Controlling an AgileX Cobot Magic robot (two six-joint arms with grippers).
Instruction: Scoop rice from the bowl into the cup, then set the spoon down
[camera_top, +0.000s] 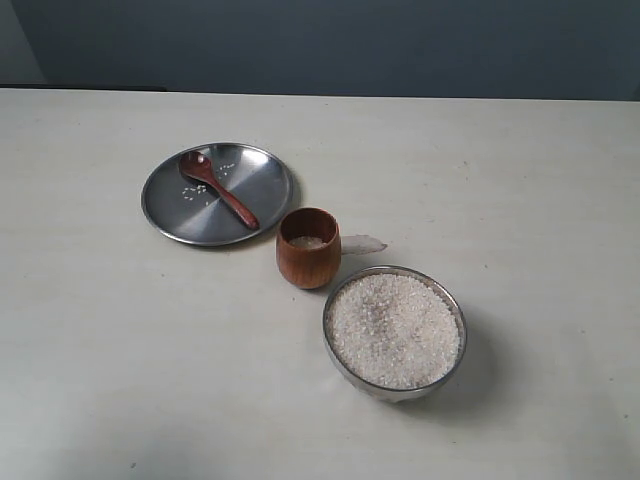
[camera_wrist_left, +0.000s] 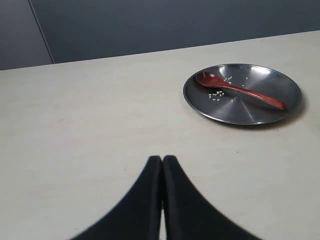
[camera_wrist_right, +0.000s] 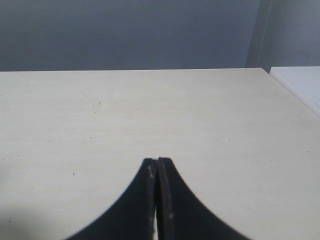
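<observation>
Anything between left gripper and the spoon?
Nothing visible. In the left wrist view only bare table lies between the shut left gripper and the spoon, which rests in the steel plate.

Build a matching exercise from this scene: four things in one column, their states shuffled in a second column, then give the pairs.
Column one:
1. spoon
2. wooden cup
3. steel bowl
4. left gripper

Column two:
A. heaped full of rice
B. shut, holding nothing
C. lying on the steel plate
D. upright, with a little rice at the bottom

Pairs: 1-C, 2-D, 3-A, 4-B
</observation>
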